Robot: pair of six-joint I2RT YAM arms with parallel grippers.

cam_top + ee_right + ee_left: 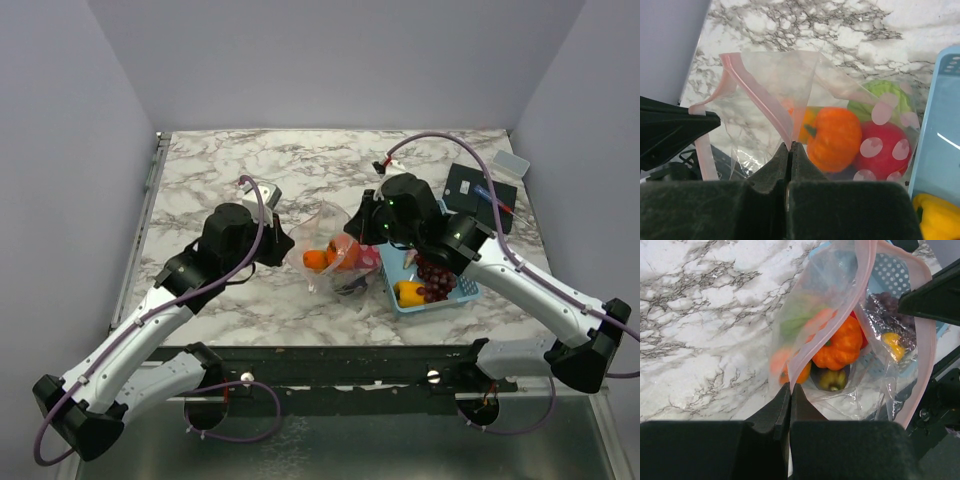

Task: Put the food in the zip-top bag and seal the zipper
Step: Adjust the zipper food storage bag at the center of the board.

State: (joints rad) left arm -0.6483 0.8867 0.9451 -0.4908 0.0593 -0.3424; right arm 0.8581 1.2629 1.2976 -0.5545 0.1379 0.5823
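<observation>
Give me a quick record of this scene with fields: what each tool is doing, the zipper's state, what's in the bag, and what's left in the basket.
left tool: shut, pinching one side of the zip-top bag at its mouth
right tool: shut, pinching the other side of the mouth
zipper: unsealed, mouth held open
in bag: pumpkin, tomato, cabbage
in basket: grapes, yellow pepper
</observation>
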